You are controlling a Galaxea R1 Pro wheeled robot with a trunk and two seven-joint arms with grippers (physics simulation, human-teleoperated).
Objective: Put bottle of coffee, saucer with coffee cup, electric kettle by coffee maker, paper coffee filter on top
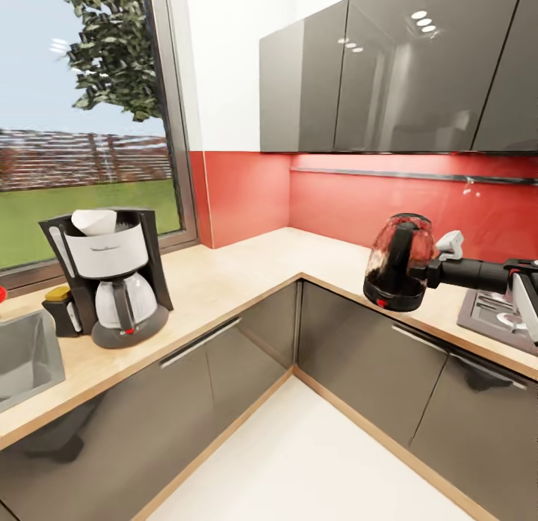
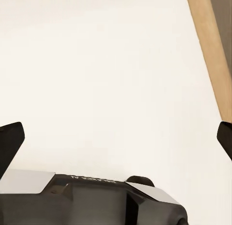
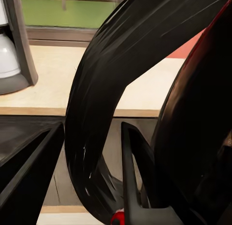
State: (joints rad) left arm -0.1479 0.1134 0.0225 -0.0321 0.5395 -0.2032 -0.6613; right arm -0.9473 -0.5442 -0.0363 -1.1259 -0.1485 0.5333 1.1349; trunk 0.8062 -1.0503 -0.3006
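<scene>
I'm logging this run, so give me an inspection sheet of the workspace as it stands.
Surface: light-wood kitchen countertop, L-shaped, sink at left.
Job's things: coffee maker on counter, paper coffee filter on top, bottle of coffee beside it; electric kettle held in the air.
Clutter: nothing seen.
Grippers: right gripper shut on kettle handle; left gripper open, empty.
Cables: nothing seen.
Surroundings: window, red backsplash, grey cabinets.

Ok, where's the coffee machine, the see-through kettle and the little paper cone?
coffee maker point(image 1: 119, 300), head view, on its white carafe.
electric kettle point(image 1: 400, 256), head view, on its glass body, held by the right gripper point(image 1: 433, 270).
paper coffee filter point(image 1: 94, 221), head view, on the white cone atop the machine.
</scene>
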